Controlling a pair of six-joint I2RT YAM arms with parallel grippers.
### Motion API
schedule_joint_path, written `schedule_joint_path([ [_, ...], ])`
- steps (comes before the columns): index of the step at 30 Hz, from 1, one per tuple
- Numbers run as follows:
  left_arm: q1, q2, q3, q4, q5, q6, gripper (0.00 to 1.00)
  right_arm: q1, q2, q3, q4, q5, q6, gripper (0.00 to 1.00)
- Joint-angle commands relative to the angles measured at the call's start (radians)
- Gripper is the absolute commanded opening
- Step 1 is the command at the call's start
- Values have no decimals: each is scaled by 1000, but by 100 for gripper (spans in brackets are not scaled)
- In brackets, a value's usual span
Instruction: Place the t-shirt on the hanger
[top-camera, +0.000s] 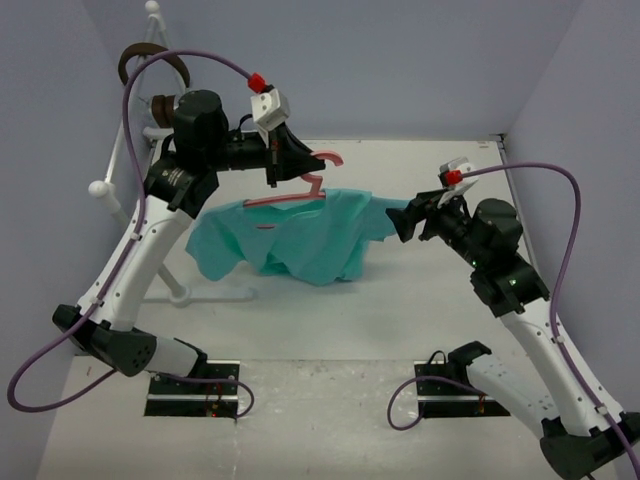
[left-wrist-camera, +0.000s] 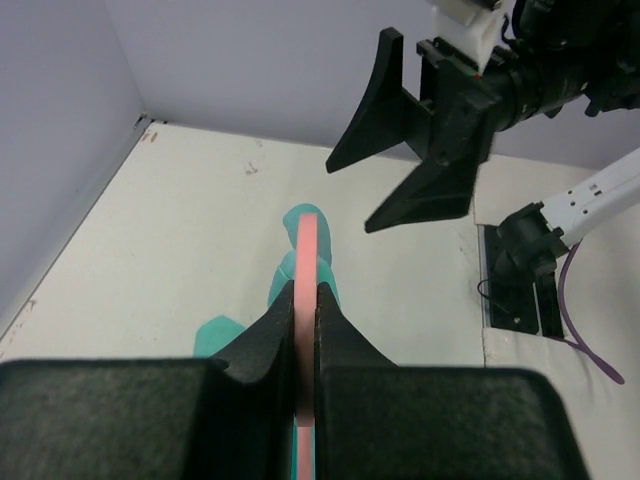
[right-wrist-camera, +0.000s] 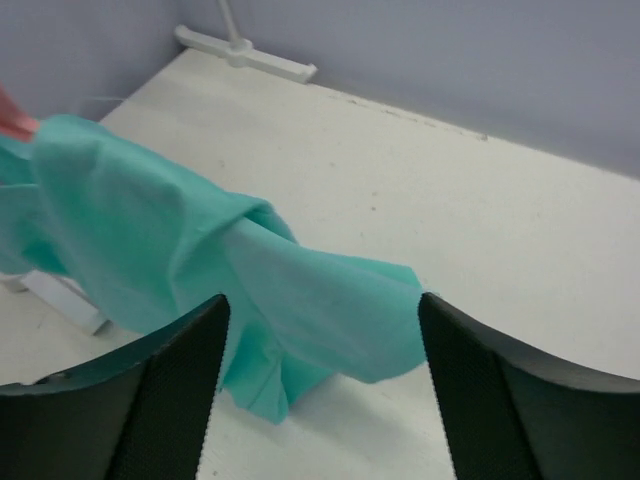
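Note:
The teal t-shirt (top-camera: 290, 240) is draped over the pink hanger (top-camera: 316, 186), which hangs in the air above the table. My left gripper (top-camera: 305, 165) is shut on the hanger just under its hook. In the left wrist view the pink hanger (left-wrist-camera: 308, 262) runs straight out from between the closed fingers of the left gripper (left-wrist-camera: 305, 300), with teal t-shirt (left-wrist-camera: 215, 335) below it. My right gripper (top-camera: 405, 220) is open at the shirt's right sleeve. In the right wrist view the t-shirt's sleeve (right-wrist-camera: 330, 300) hangs just ahead of the open right gripper (right-wrist-camera: 322, 315), apart from both fingers.
A white tubular rack (top-camera: 125, 215) stands at the left behind my left arm, its foot (top-camera: 215, 295) lying under the shirt. Brown headphones (top-camera: 150, 60) hang at its top. Blue-grey walls close in the back and both sides.

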Motion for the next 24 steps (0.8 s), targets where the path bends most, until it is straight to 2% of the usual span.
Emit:
schedule_joint_path([
  [1,8,-76,-4,119,-4,-62,0,-9,15,-40,-101,122,-2,62],
  [6,9,-97,2,124,5,-76,0,-17,14,-68,-84,132,0,58],
  [7,9,-98,4,122,1,-76,0,-17,17,-70,-84,120,3,54],
  [8,9,-102,5,119,4,-76,0,-17,16,-71,-74,98,7,47],
  [9,8,-107,5,118,3,-78,0,-19,14,-79,-63,79,8,33],
  [10,9,-109,5,117,-1,-77,0,-20,11,-80,-59,77,11,13],
  [11,10,-109,6,116,-2,-76,0,-20,6,-80,-58,81,14,6],
  [13,11,-110,10,110,-10,-76,0,-19,-13,-89,-47,101,17,0],
  [18,12,-110,13,117,-17,-86,0,-39,-62,-111,-7,142,24,0],
  [21,13,-109,13,125,-14,-96,0,-73,-64,-116,-5,64,32,1],
  [22,12,-108,13,127,-9,-98,0,-80,-64,-120,1,25,35,11],
  [24,12,-104,12,132,3,-101,0,-86,-65,-129,17,-30,39,39],
])
